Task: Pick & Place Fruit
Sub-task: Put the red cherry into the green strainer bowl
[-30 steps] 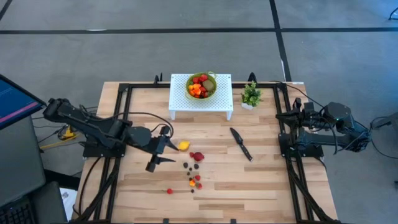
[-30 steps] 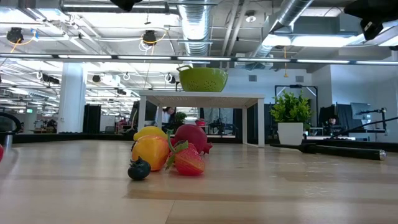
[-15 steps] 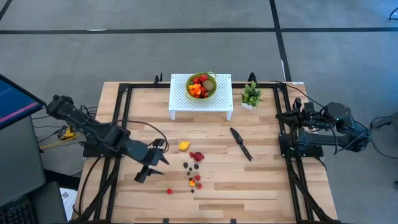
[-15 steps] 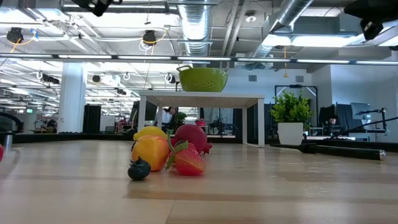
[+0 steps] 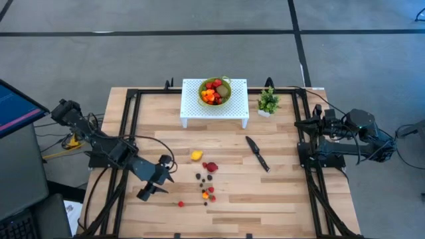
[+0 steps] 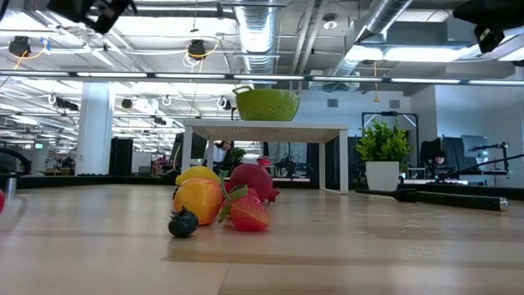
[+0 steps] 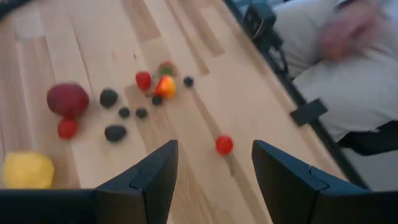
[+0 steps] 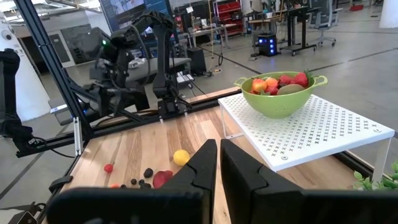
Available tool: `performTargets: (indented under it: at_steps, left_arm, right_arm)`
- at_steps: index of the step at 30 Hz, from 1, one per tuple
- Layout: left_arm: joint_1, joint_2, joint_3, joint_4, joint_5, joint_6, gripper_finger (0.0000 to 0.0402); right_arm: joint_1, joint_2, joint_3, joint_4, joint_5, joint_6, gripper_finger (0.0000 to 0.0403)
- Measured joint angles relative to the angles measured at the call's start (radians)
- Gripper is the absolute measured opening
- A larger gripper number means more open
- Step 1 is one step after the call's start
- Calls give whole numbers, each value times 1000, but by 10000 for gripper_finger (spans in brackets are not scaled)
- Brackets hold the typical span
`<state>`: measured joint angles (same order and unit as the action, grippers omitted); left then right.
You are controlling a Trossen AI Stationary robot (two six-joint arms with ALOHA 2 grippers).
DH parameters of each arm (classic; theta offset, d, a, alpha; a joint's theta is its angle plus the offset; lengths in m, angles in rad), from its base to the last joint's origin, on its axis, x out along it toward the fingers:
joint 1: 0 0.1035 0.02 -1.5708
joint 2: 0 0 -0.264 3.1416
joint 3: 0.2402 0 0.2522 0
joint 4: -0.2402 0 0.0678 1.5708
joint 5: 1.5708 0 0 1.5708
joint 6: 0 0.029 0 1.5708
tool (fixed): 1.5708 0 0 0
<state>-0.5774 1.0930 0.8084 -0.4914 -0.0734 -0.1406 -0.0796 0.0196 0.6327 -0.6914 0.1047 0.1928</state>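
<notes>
Reaching well above the pale wooden slat table (image 5: 265, 192), your left gripper (image 5: 147, 192) hangs empty with jaws parted, just beside a lone small red toy berry (image 7: 224, 144). Your right gripper (image 8: 217, 163) waits closed and empty at the table's right edge. Scattered tiny toy fruits (image 5: 207, 180) lie mid-table; others fill the green bowl (image 5: 215, 91).

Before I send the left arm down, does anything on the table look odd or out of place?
One small red fruit lies alone, apart from the loose cluster mid-table. The left gripper hangs open near it. A black knife lies among the props. Nothing looks spilled or damaged.
</notes>
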Motion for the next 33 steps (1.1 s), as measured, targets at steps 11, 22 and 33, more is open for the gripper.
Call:
performTargets:
  at_steps: [11,22,33]
  left_arm:
    - [14,0,-55,41,-132,-142,199]
    - [-24,6,-55,46,-83,-144,199]
    - [-60,153,-57,57,-23,-109,199]
  right_arm:
    - [0,0,0,0,0,0,17]
    - [0,0,0,0,0,0,17]
    - [0,0,0,0,0,0,17]
